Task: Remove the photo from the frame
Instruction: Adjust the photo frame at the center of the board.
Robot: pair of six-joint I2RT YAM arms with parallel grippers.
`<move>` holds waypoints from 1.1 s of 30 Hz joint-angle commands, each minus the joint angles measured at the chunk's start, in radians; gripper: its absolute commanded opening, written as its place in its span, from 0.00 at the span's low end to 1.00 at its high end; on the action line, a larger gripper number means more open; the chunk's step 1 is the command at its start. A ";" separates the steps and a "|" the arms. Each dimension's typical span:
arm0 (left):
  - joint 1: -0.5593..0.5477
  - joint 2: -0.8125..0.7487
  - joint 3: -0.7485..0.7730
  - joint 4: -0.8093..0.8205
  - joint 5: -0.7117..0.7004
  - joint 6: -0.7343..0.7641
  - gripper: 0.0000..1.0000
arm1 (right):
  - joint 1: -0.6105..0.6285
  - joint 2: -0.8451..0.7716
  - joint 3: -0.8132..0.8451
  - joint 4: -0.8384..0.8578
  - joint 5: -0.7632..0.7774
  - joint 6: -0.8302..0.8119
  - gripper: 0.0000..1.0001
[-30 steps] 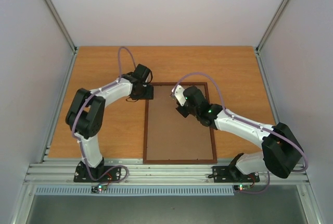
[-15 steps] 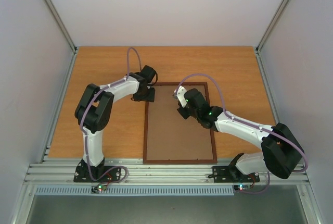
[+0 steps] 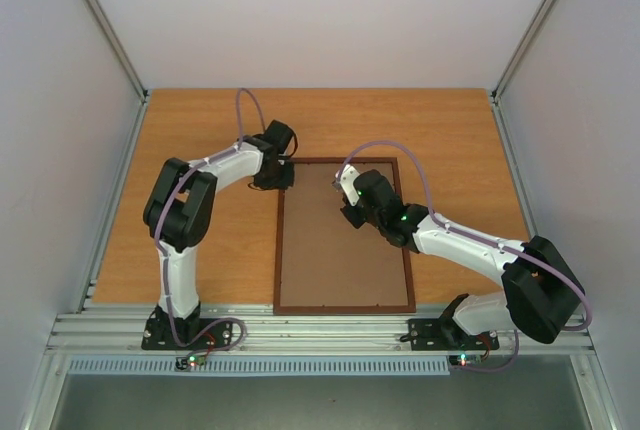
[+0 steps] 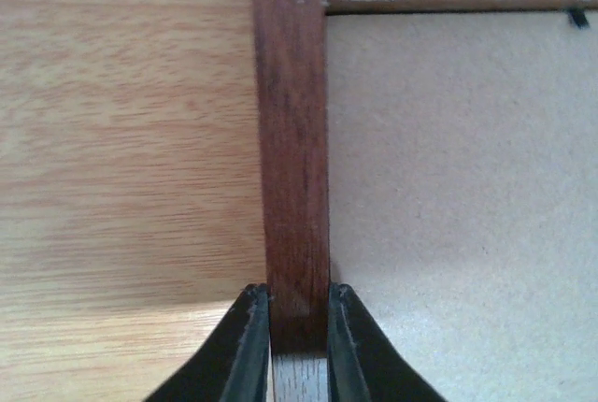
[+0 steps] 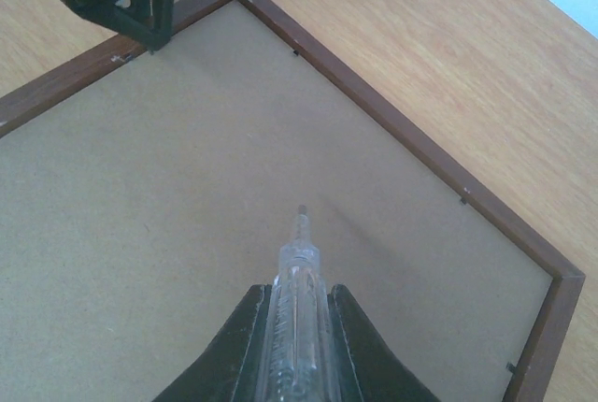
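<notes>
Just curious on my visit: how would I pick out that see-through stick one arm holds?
On the light wooden table lies a thin reddish-brown rectangular wooden frame, plain brown back up. Over that back, the right gripper pinches a slim clear plastic stick, the only transparent thing among dark fingers and brown wood.

Wooden table (image 3: 200,130) carries the frame (image 3: 343,255), lying flat, brown back up.

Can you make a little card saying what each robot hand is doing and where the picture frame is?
frame: thin dark reddish-brown wooden picture frame, face down on the light wooden table, plain brown back up
left gripper: shut on the frame's left rail near its far corner
right gripper: shut on a clear plastic tool, tip over the brown back
photo: not visible
</notes>
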 commanded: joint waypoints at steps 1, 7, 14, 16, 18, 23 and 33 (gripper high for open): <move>0.044 -0.022 -0.070 0.047 0.013 -0.057 0.11 | 0.002 -0.016 0.009 -0.001 0.013 0.020 0.01; 0.121 -0.107 -0.232 0.161 0.051 -0.208 0.01 | 0.002 -0.035 0.006 -0.009 0.005 0.028 0.01; 0.156 -0.237 -0.389 0.228 -0.031 -0.423 0.00 | 0.002 -0.076 -0.024 -0.003 -0.020 0.060 0.01; 0.156 -0.257 -0.418 0.224 -0.033 -0.482 0.00 | 0.001 -0.096 -0.042 -0.001 -0.029 0.072 0.01; 0.156 -0.270 -0.451 0.240 -0.024 -0.553 0.01 | 0.002 -0.115 -0.053 -0.001 -0.037 0.082 0.01; 0.154 -0.322 -0.575 0.322 0.001 -0.722 0.01 | 0.002 -0.148 -0.062 -0.010 -0.058 0.098 0.01; 0.068 -0.526 -0.732 0.335 0.008 -0.882 0.15 | 0.003 -0.174 -0.064 -0.020 -0.081 0.104 0.01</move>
